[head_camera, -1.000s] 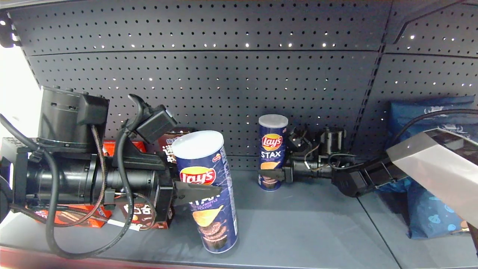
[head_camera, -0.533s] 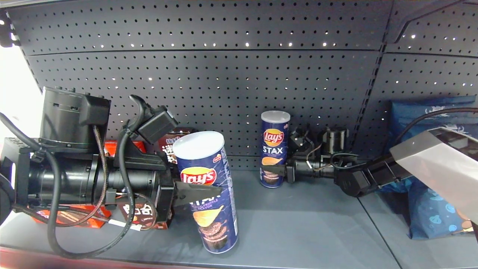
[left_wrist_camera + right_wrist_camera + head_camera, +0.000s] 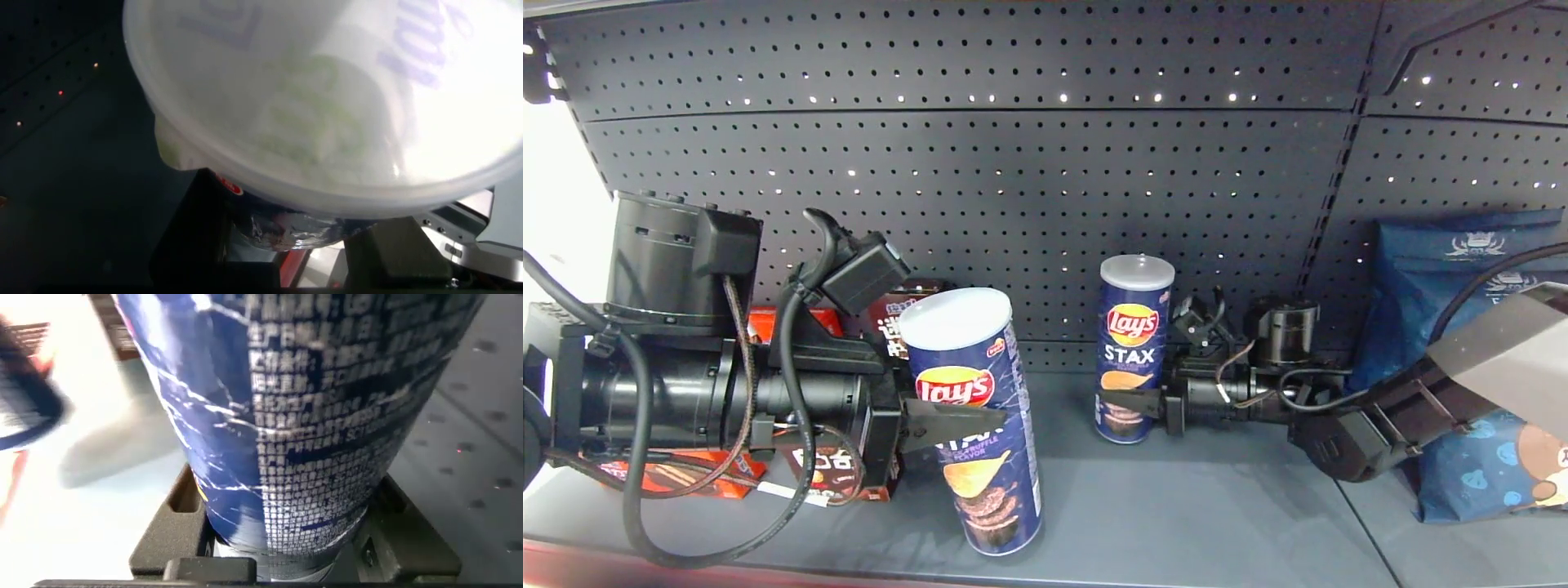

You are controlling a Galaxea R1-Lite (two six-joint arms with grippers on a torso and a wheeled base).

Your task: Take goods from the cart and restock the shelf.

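Shelf (image 3: 1192,506), dark grey board with perforated back panel (image 3: 1045,163). Left gripper (image 3: 976,416) comes in from the shelf's left end, level, and is clenched on the front chip can (image 3: 988,490) at about mid-height; one dark finger (image 3: 956,420) lies across the printed side of the can. This can is near the shelf's front edge, left of middle, tilted a little with its white lid toward the left end and its base close to the front edge; whether the base bears on the board cannot be told. In the left wrist view the translucent lid of the front chip can (image 3: 327,98) sits just above the left gripper (image 3: 294,245), a finger pressed to each side of the body below it. Right gripper (image 3: 1123,404) comes in from the shelf's right end, level, and grasps the rear chip can (image 3: 1135,327) low on its body. This can is upright, near the middle of the shelf and toward the back, just short of the back panel; contact of base with board not resolvable. In the right wrist view the rear chip can (image 3: 302,416) is seated between both fingers of the right gripper (image 3: 286,539), fine print facing the camera. The two cans are well apart. Left end of shelf: red boxes (image 3: 711,478) and a dark brown box (image 3: 907,318), partly behind the left arm. Right end: blue bags (image 3: 1445,269) leaning at the back panel, behind the right arm
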